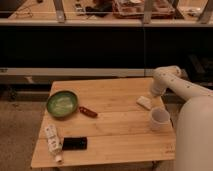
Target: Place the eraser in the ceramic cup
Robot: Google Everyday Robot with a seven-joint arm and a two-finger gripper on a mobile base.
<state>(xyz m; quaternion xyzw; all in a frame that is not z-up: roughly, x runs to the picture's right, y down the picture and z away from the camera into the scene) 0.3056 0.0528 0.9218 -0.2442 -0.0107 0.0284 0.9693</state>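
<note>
The eraser (74,143) is a flat black slab lying near the front left of the wooden table (115,125). The ceramic cup (159,118) is a plain white cup standing upright near the table's right edge. My white arm (172,82) comes in from the right and bends down over the table's right side. Its gripper (151,96) hangs just above a small whitish block (144,102), a little behind and left of the cup and far from the eraser.
A green round bowl (62,103) sits at the left. A small red-handled tool (88,112) lies just right of it. A white tube-like item (52,140) lies left of the eraser. A dark shelf unit (100,45) stands behind the table.
</note>
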